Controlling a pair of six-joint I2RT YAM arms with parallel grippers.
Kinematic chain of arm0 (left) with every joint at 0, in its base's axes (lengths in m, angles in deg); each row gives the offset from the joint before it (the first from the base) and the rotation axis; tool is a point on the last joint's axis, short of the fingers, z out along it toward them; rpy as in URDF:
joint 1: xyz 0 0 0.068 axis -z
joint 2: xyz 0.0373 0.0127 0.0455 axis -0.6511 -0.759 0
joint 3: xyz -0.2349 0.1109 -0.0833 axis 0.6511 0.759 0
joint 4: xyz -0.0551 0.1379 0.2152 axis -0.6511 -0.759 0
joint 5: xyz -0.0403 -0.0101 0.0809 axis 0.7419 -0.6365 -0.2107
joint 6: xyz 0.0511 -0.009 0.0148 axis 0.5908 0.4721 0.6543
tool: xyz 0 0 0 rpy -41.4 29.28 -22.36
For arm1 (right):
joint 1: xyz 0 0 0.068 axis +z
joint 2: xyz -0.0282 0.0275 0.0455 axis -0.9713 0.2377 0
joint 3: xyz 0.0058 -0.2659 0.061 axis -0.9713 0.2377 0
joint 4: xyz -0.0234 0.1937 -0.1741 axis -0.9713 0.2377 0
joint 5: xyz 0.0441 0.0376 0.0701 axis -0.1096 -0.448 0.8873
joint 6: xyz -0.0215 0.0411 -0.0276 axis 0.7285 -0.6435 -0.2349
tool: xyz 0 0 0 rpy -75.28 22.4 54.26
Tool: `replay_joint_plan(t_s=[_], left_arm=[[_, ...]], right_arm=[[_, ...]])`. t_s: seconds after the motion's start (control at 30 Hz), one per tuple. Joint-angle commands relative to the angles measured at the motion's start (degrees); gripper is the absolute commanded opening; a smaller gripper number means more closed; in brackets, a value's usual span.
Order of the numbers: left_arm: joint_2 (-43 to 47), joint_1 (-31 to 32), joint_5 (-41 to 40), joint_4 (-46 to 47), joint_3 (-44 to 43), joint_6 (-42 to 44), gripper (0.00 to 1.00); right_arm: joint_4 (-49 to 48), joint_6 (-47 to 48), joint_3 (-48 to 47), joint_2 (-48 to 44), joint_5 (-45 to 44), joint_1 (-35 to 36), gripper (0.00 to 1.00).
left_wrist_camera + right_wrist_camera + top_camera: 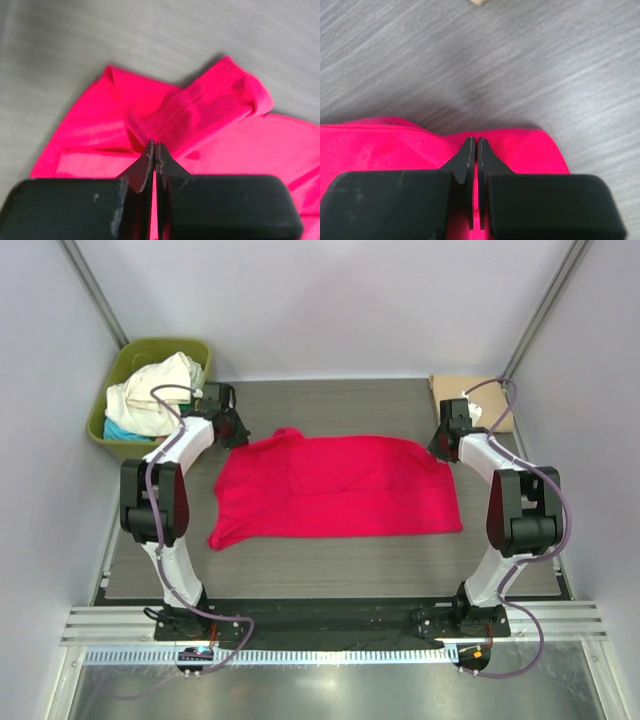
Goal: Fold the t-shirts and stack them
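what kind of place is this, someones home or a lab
Most likely a robotics lab test cell, not a home: the left arm and right arm are bolted to a metal rail, plain white walls box in the table, with one red t-shirt laid out.

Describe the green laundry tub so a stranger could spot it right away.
Find the grey table, then its far left corner. An olive-green plastic tub stands there, heaped with cream-white and teal cloth; it is the only container in view.
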Motion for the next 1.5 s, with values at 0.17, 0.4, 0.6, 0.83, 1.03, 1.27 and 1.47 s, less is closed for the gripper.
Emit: replay_joint_plan(t_s=[0.17,0.4,0.6,0.83,1.03,1.27,1.47], left_arm=[[12.47,2.55,-3.19,-1.16,10.8,0.04,0.0],[21.43,3.43,-6.64,-3.98,16.6,-0.4,0.0],[27.94,4.05,-8.13,-5.91,20.82,-0.31,0.0],[33.74,4.57,-9.54,-7.5,24.95,-0.57,0.0],[37.35,5.71,-10.68,-8.55,27.86,-0.84,0.0],[40.78,6.07,-12.61,-11.19,29.0,-1.54,0.0],[44.12,6.16,-14.9,-12.94,29.97,-2.24,0.0]], right_arm=[[-1.72,-0.8,6.25,-7.09,-1.17,0.23,0.01],[-1.89,-1.32,10.12,-12.89,-2.05,0.14,0.01],[-1.45,-1.24,12.85,-16.59,-2.67,-0.56,0.01],[-0.84,-1.59,15.49,-19.23,-3.64,-1.79,0.01],[-0.66,-2.2,16.98,-19.93,-2.93,-2.41,0.01],[-0.66,-2.03,18.83,-21.51,-3.55,-2.59,0.01],[-0.66,-2.64,19.36,-20.37,-2.58,-4.52,0.01]])
